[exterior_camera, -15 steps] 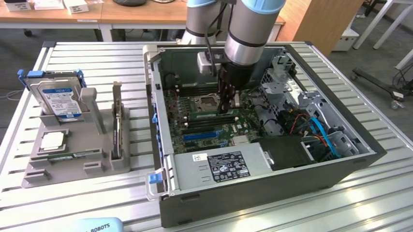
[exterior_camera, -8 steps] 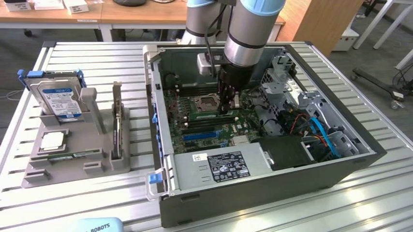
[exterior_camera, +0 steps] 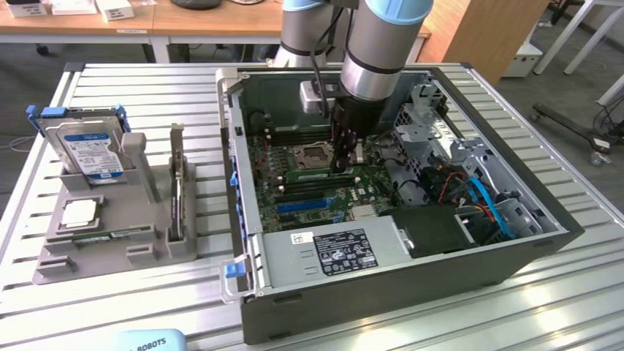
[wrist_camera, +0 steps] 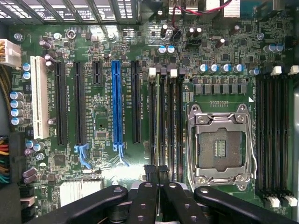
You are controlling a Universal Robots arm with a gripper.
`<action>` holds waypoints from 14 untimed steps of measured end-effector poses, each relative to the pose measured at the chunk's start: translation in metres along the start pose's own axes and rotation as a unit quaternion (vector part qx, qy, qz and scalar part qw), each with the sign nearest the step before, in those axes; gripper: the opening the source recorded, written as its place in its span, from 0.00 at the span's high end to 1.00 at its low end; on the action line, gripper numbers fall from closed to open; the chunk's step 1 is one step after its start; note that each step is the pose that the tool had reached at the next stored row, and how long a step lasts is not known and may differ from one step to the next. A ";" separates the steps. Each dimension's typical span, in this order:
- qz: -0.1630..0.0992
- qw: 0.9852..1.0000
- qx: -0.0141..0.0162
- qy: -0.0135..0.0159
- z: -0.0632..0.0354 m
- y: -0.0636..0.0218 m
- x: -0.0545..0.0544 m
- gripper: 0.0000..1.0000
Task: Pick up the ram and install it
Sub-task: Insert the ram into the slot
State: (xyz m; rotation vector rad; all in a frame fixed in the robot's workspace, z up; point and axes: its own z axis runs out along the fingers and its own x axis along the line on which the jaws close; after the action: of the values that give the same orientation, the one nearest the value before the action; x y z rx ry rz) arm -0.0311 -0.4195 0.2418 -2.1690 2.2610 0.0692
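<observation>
Ram (wrist_camera: 160,121) pinched edge-on in the nearly closed hand (wrist_camera: 157,170), over motherboard slots (wrist_camera: 176,121).

The ram (wrist_camera: 158,122) is seen edge-on in the wrist view as a thin, pale-edged strip. It stands on its long edge and runs lengthwise along the bank of dark memory slots (wrist_camera: 171,121) on the green motherboard (wrist_camera: 98,112). That bank lies just beside the open processor socket (wrist_camera: 219,147). The ram's near end sits between the closed tips of the claw (wrist_camera: 156,171), which pinch its two flat faces. It is lined up with the slots on the side of the bank away from the socket (whether it is seated or just above cannot be told). Its chips and label are hidden from this angle.
</observation>
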 end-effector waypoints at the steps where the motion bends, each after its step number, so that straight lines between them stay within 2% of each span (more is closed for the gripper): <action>1: -0.001 1.000 0.000 0.000 0.0001 0.0000 0.000 0.89; 14: -0.010 1.000 -0.001 0.000 0.0012 0.0000 0.000 0.89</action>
State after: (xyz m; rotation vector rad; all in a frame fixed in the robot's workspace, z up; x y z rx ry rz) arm -0.0311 -0.4195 0.2406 -2.1917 2.2393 0.0703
